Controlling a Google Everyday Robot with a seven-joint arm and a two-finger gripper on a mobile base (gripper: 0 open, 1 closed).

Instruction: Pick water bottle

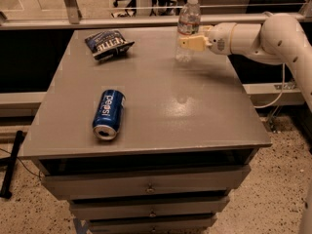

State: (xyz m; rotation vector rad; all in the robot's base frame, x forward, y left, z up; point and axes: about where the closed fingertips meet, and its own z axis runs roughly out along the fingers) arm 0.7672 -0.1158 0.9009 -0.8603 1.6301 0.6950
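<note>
Your clear ribbed plastic water bottle (188, 21), white-capped, stands upright at the grey table's (195, 111) one o'clock. The gripper (189, 43) is against it; you cannot tell its grasp.

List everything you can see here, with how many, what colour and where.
water bottle: one, clear with white cap, upright at the table's far edge, right of the middle
can: one, blue, lying on its side, front left of the tabletop
snack bag: one, dark blue, far left of the tabletop
table: one, grey, centre of view
drawers: three, grey, under the tabletop
arm: one, white, reaching in from the right
gripper: one, beige, at the water bottle's middle
</note>
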